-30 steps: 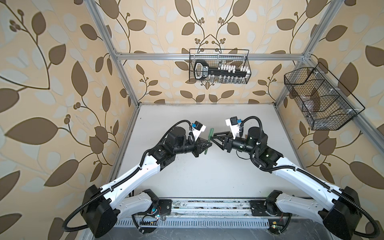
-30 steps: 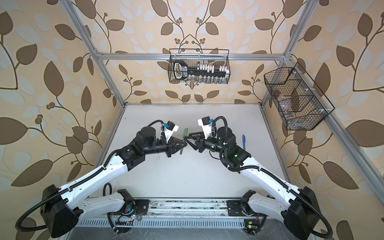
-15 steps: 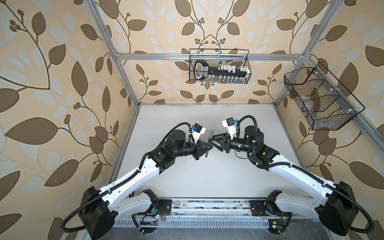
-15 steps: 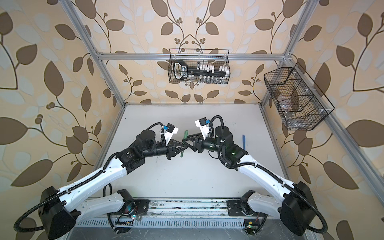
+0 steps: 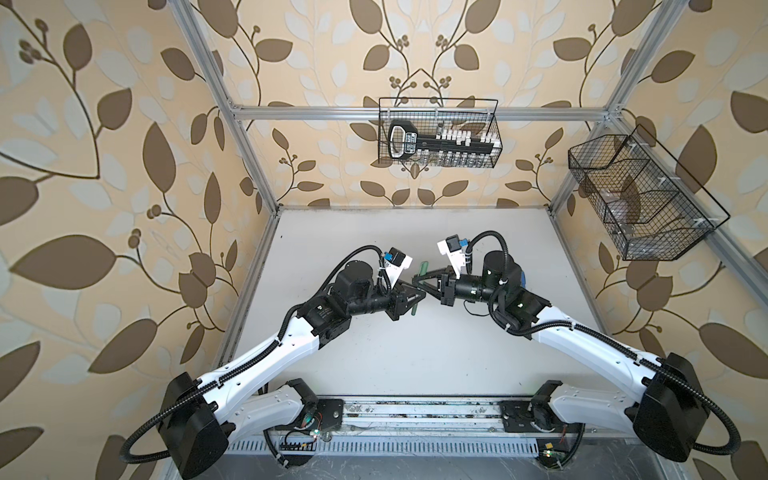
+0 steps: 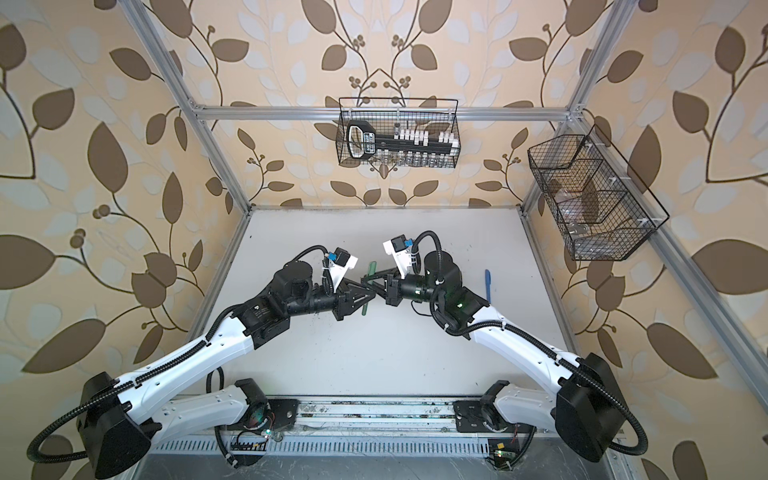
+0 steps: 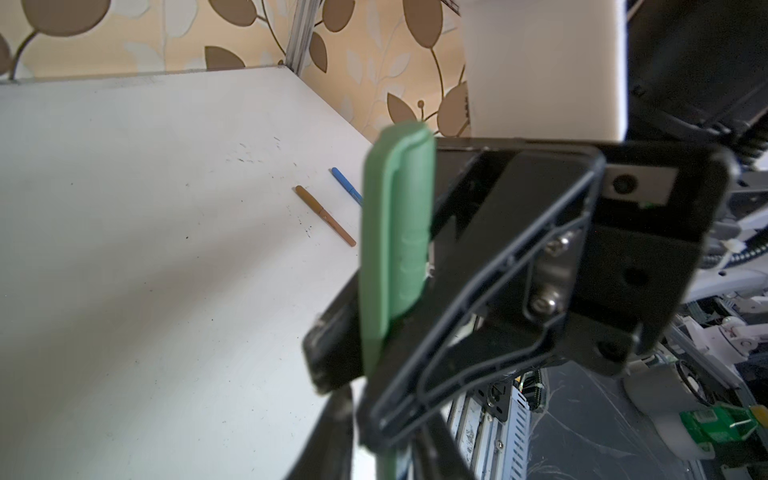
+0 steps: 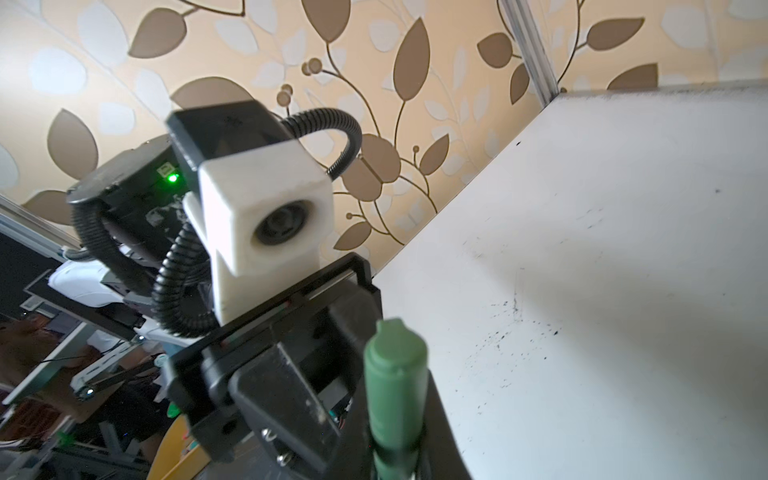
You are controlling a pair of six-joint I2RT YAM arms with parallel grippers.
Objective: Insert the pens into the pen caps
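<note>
Green plastic is changing hands: a second ago the left gripper [image 5: 420,296] pinched the green pen [image 5: 421,270] while the right gripper [image 5: 415,281] waited just off it at 3 o'clock with jaws spread. Now the right one has slid in toward 9 o'clock and its jaws are clamped on the pen near the lower edge of the cap [image 7: 399,232], while the left jaws stand slightly apart around the lower barrel. The pen has stayed above the middle of the table [image 5: 415,365], capped end toward 12 o'clock. That cap looks paler green, faintly ridged, with a long clip down one side. A blue pen [image 6: 487,282] and a brown pen [image 7: 326,216] lie side by side on the table, toward 3 o'clock.
</note>
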